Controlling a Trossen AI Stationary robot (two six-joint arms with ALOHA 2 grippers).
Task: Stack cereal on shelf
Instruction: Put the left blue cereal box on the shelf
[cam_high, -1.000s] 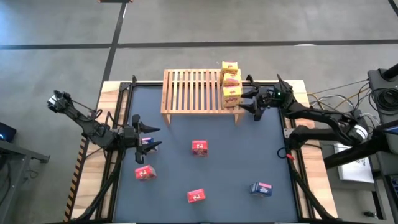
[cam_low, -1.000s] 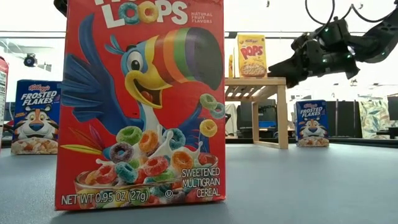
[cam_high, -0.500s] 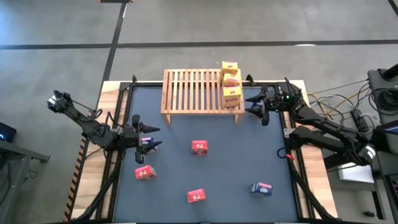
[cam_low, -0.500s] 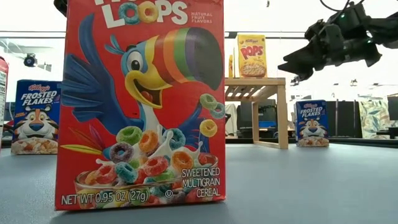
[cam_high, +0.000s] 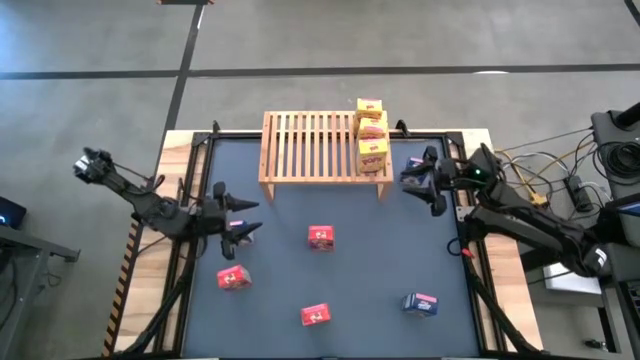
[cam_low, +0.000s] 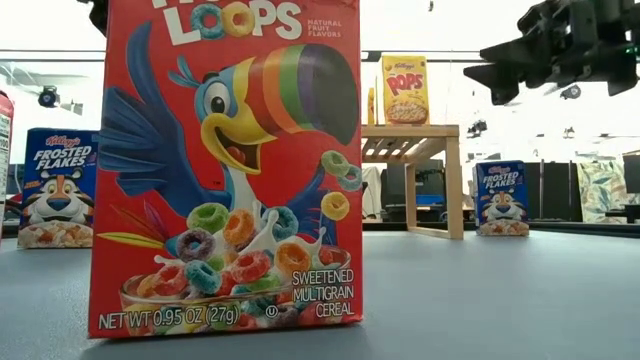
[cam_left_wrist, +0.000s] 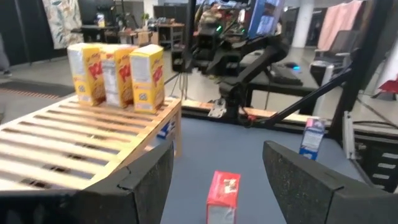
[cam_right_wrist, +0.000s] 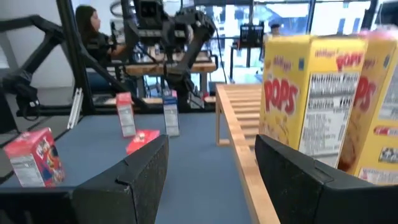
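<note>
The light wooden shelf stands at the table's far edge, with three yellow cereal boxes upright in a row on its right end. These yellow boxes fill the right side of the right wrist view. My right gripper hovers open just right of the shelf, above table height. A blue box stands on the mat by the shelf's right legs. My left gripper is open over the left of the mat, with a blue box by its fingers. Three red boxes and another blue box rest on the mat.
The dark mat has free room between the scattered boxes. The shelf's left and middle slats are bare. A red box stands close in front of the low camera. Cables and equipment lie beyond the table's right edge. A person sits beyond the table.
My right gripper has drawn back from the shelf's right end toward the table's right edge and has risen, staying open. No box has moved.
</note>
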